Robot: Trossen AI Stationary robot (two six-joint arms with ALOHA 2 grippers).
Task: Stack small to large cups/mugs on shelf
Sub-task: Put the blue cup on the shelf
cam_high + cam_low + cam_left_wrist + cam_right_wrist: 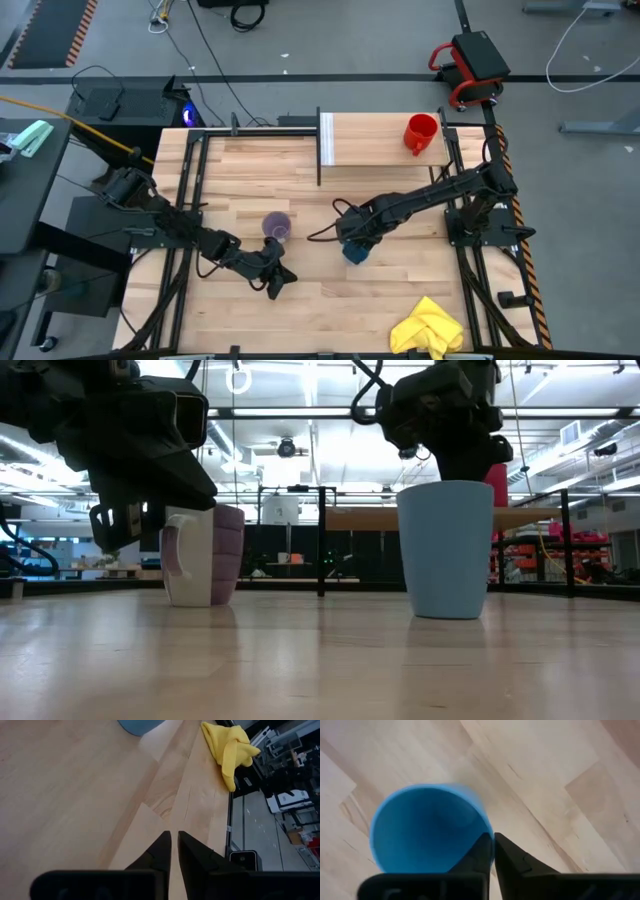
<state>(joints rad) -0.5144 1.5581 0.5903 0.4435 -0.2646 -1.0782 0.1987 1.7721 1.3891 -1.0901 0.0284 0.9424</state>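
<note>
The blue round cup [356, 254] [445, 550] [425, 830] stands upright near the table's middle, with my right gripper [352, 240] [493, 842] shut on its rim from above. The purple mug [276, 226] [215, 555] with its pale handle stands on its base to the cup's left. My left gripper [278, 288] [174, 840] hovers low, on the near side of the purple mug, shut and empty. The red mug [421, 133] stands on the shelf [370, 140] at the far right. My right gripper has the blue cup by its rim [487, 836], on the side toward the table's right. One finger [479, 851] is inside the cup and the other outside, pinching the wall. The fingers point down from above. The cup is upright, and its base [447, 614] appears to rest on the tabletop.
A crumpled yellow cloth [430, 328] [230, 745] lies at the table's near right edge. The shelf's white strip lies flat at its left end. Bare wood shows on the shelf [370, 140] left of the red mug and across the table's near middle.
</note>
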